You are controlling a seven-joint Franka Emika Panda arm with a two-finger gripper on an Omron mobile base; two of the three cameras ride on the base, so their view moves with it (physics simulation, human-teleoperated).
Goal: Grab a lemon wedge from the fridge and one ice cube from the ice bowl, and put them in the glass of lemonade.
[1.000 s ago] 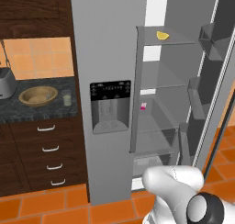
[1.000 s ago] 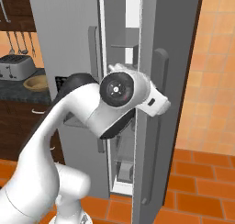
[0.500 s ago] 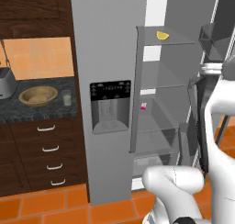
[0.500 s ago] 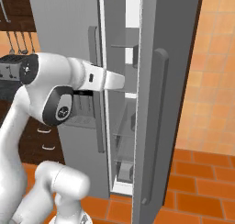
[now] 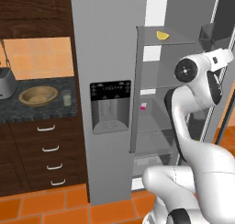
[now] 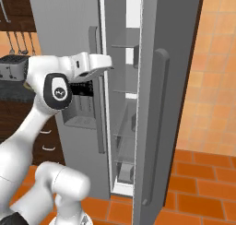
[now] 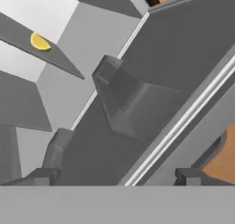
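Fridge (image 5: 110, 58) stands with its right door open, lemon wedge (image 5: 162, 35) on its top shelf, small pink packet (image 5: 143, 107) lower down. Ice bowl (image 5: 38, 95) sits beside the glass of lemonade (image 5: 66, 98). Gripper (image 7: 114, 176) spread wide, empty.

Toaster (image 5: 5, 82) on dark counter (image 5: 27, 109); pink packet (image 5: 143, 107) on shelf

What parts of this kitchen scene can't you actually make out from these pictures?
- Ice cube: the wooden ice bowl in the left base view is too small to show any cube inside.
- Small pink-and-white item on a fridge shelf: too tiny to identify, left base view.
- Toaster: cut off by the left edge.
- Lower fridge shelves: hidden behind the robot's arm, left base view.
- Lemon wedge: plain in the hand view; the open fingers are mostly cut off at the bottom.
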